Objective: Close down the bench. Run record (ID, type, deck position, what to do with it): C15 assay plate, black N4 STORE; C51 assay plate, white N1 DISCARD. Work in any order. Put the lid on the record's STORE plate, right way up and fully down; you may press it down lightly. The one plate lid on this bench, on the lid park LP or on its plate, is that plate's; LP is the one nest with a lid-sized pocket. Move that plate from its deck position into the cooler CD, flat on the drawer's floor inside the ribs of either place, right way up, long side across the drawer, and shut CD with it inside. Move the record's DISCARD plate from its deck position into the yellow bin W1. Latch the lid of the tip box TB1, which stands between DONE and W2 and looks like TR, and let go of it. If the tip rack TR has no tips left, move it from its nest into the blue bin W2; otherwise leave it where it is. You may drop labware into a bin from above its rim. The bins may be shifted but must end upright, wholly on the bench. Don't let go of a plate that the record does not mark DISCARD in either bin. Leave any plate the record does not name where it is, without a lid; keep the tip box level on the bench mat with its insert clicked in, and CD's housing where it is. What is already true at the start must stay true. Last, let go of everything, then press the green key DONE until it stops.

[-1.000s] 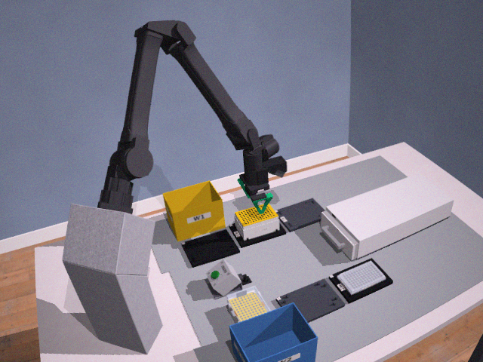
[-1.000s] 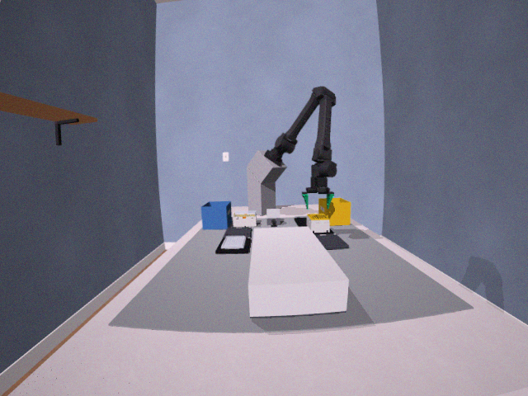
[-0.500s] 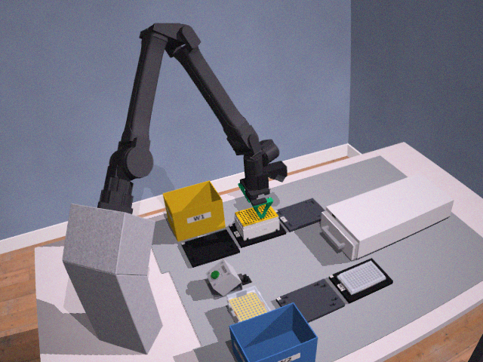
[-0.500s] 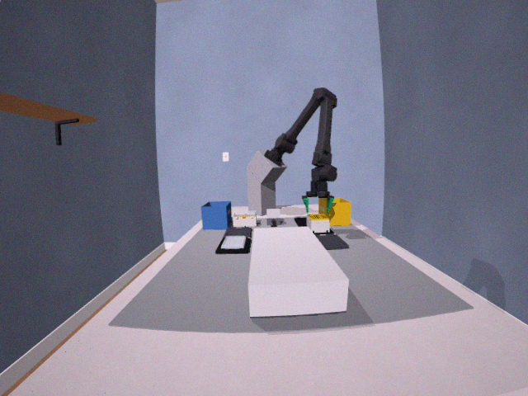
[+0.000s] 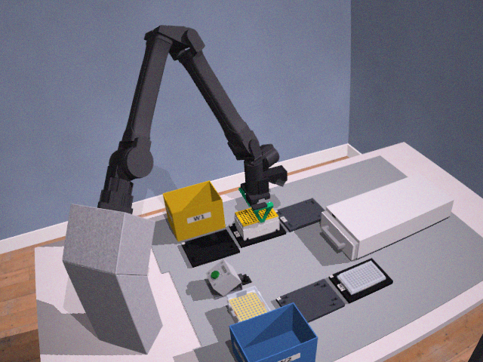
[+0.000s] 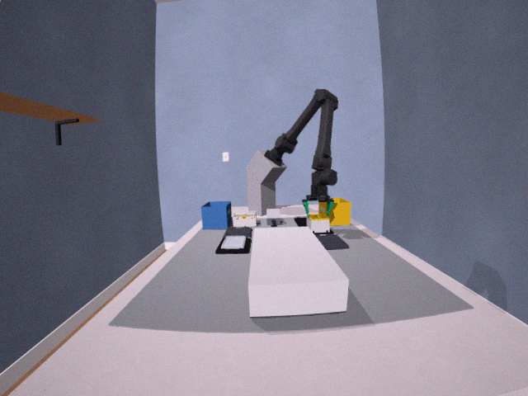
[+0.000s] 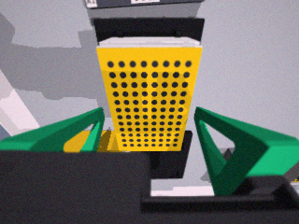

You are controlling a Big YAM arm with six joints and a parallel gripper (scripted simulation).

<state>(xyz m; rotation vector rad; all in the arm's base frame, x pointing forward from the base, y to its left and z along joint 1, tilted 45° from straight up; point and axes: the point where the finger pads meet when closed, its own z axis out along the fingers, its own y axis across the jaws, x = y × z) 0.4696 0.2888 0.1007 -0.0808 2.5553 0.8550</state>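
My gripper [image 5: 255, 206] is open and empty, with its green fingers on either side of the top of the tip rack TR [image 5: 257, 222]. The rack is a white box with a yellow perforated insert and sits on a black nest. In the wrist view the rack [image 7: 149, 103] lies between the fingertips, and its holes look dark, with no tips showing. In the exterior view the gripper [image 6: 318, 209] hangs just over the rack [image 6: 318, 222]. The yellow bin W1 [image 5: 193, 210] stands left of the rack. The blue bin W2 [image 5: 275, 335] is at the front.
The white cooler CD [image 5: 386, 218] lies right of the rack, handle side toward it. A white plate [image 5: 361, 277] sits on a front-right nest. The tip box TB1 [image 5: 247, 305] and green DONE key [image 5: 213, 274] are near W2. An empty black nest [image 5: 210, 247], grey nests [image 5: 300, 213] and a grey tower [image 5: 109, 272] also stand here.
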